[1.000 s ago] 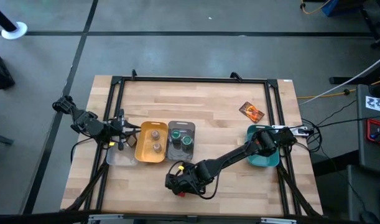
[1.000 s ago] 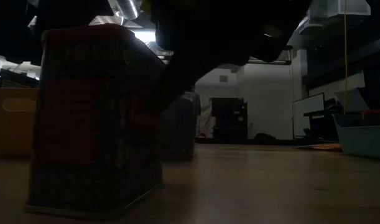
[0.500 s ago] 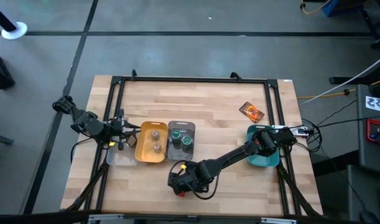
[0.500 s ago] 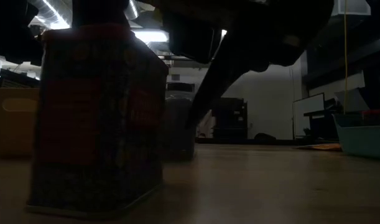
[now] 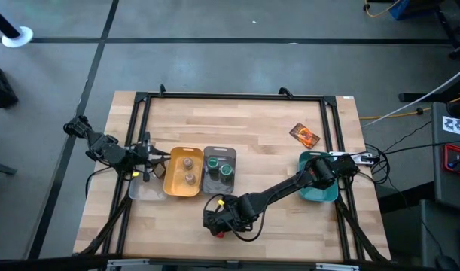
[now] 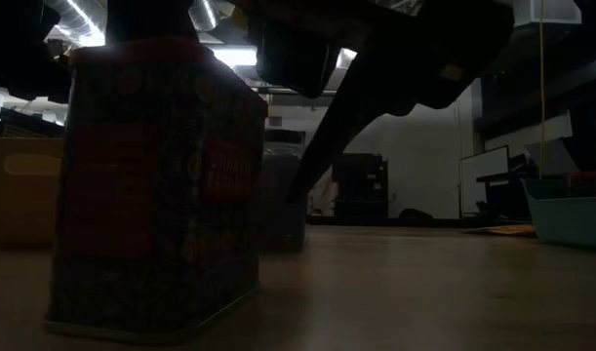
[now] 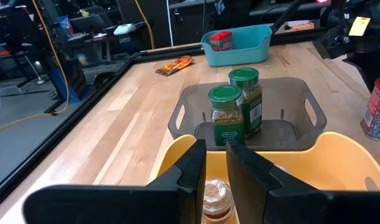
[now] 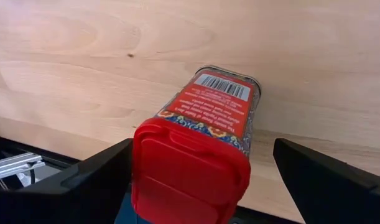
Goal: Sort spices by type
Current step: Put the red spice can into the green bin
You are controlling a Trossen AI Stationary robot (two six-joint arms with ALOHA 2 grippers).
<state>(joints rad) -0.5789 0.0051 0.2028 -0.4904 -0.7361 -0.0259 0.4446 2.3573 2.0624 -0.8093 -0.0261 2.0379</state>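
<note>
A red box (image 8: pixel 196 149) stands upright on the table (image 5: pixel 267 143) near its front edge, between the fingers (image 8: pixel 90 174) of the right gripper (image 5: pixel 217 223), which are spread wide to either side of its lid and apart from it. The other red box (image 7: pixel 221 41) sits in the teal tray (image 7: pixel 236 46). Two green-lidded jars (image 7: pixel 236 106) stand in the grey tray (image 7: pixel 190 106), two tan jars (image 5: pixel 188 169) in the yellow tray (image 5: pixel 173 184). One packet (image 5: pixel 305 135) lies near the far right corner. The left gripper (image 5: pixel 144 164) waits by the yellow tray, fingers nearly closed on nothing.
</note>
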